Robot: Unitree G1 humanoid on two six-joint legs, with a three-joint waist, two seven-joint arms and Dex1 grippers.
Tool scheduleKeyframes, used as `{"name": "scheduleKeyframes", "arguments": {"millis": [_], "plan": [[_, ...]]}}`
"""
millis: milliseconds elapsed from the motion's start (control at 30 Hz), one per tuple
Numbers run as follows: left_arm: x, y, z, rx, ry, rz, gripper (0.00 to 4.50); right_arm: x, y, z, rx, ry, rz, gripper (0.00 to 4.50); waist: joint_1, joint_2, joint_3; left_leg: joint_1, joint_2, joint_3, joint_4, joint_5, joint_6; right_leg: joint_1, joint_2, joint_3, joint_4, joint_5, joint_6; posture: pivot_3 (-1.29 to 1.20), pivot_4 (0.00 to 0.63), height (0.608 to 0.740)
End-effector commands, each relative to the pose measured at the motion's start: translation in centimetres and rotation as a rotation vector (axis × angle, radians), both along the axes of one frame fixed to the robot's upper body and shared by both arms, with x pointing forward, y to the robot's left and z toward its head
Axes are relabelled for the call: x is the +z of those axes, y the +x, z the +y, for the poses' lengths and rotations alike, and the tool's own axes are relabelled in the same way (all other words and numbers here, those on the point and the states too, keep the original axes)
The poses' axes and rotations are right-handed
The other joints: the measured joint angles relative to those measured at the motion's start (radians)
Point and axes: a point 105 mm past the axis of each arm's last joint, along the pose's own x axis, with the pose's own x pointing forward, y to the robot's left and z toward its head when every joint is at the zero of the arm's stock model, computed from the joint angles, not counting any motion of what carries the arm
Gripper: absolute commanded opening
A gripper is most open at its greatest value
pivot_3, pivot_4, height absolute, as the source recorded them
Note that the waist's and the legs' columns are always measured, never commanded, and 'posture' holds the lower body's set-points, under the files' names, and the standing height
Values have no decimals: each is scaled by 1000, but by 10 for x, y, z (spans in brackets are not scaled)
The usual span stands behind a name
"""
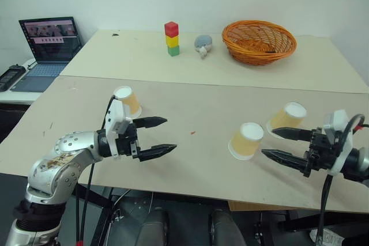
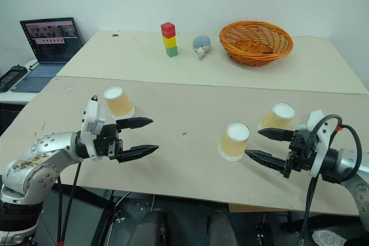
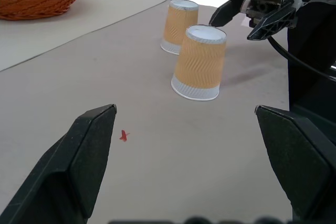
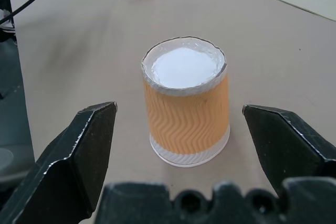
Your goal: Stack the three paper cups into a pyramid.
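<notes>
Three tan-orange paper cups stand upside down and apart on the table. One cup (image 1: pixel 127 101) sits at the left, just behind my left gripper (image 1: pixel 162 137), which is open, empty and points toward the right. A second cup (image 1: pixel 247 140) stands right of centre, and the third (image 1: pixel 287 118) is a little further back and right. My right gripper (image 1: pixel 277 144) is open and empty just right of the second cup (image 4: pixel 186 107), pointing at it; that cup shows between its fingers in the right wrist view. The pyramid is not formed.
At the back of the table stand a red-yellow-green block tower (image 1: pixel 172 38), a small grey plush toy (image 1: pixel 202 43) and an orange wicker basket (image 1: pixel 259 41). A laptop (image 1: pixel 48 50) sits on a side desk at the far left. The near table edge runs just under both grippers.
</notes>
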Motion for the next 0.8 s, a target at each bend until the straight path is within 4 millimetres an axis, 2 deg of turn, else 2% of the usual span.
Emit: {"name": "scheduleKeyframes", "arguments": {"millis": [33, 233, 667, 700, 733, 800], "plan": [[11, 0, -3, -7, -5, -45, 4500, 2, 10, 11, 44, 2, -52, 4480, -4, 0, 0, 0, 0, 0, 0, 0, 0, 0, 0, 0, 0, 0, 0, 0, 150, 638], [12, 0, -1, 12, -17, -37, 4500, 2, 20, 22, 95, 19, -60, 4480, -10, 0, 2, 0, 0, 0, 0, 0, 0, 0, -1, 1, 0, 0, 0, 0, 150, 638], [11, -8, 5, 82, -55, 18, 4500, -3, 43, 30, 148, 18, -62, 4480, -11, 0, 3, 1, 0, -1, 0, 0, 0, 0, -1, 1, 1, 0, 0, 0, 150, 638], [11, -9, 6, 90, -58, 25, 4500, -1, 45, 31, 150, 23, -74, 4085, -11, 0, 3, 1, 0, -1, 0, 0, 0, -1, -1, 1, 1, 0, 0, 0, 150, 638], [10, -10, 7, 96, -59, 31, 4500, -1, 46, 32, 151, 26, -82, 3956, -11, 0, 3, 1, 0, -1, 0, 0, 0, 0, -1, 1, 1, 0, 0, 0, 150, 638], [9, -12, 11, 111, -68, 55, 4500, 2, 50, 33, 151, 44, -87, 3366, -12, 0, 4, 1, 0, -1, 0, 0, 0, -1, -1, 2, 2, 0, 0, 0, 150, 638]]}}
